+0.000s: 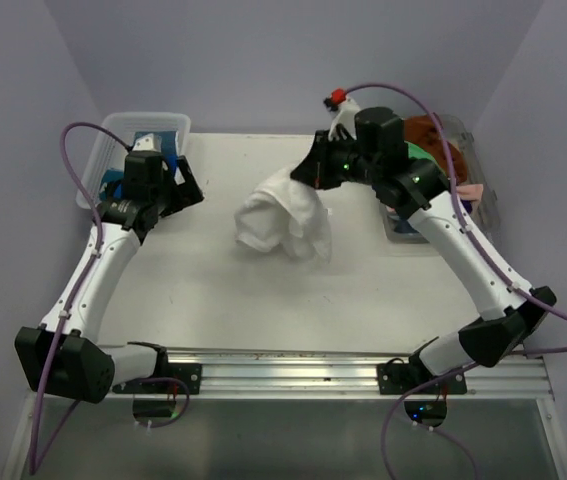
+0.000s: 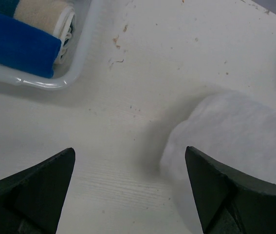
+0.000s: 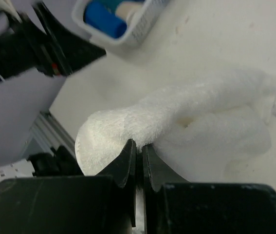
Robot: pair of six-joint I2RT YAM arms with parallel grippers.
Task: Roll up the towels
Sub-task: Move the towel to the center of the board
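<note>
White terry, one towel: the white towel (image 1: 283,222) hung bunched high above the bare table (image 1: 213,310), held up by its upper right corner. The right gripper (image 3: 138,146) was pinched tight on that raised fold, jaws nearly touching with only a thin layer of cloth between them. Judged as a lift to shake the bunch loose, since a crumpled towel cannot be rolled until it is spread flat. The left gripper (image 2: 130,161) hovered well above the table just left of the towel, jaws spread wide and empty, and the towel's near edge showed past its right finger. It was likely waiting to take a second corner. Further left of the towel, a pale bin (image 1: 98,165) held a rolled blue towel (image 2: 16,46) and a cream roll (image 2: 47,14), so it was probably the drop for finished work. Right of the towel, behind the right arm, a second bin (image 1: 485,205) held loose rust-brown towel (image 1: 425,128), green towel (image 1: 421,152) and pink towel (image 1: 466,189) cloth, not yet rolled.
</note>
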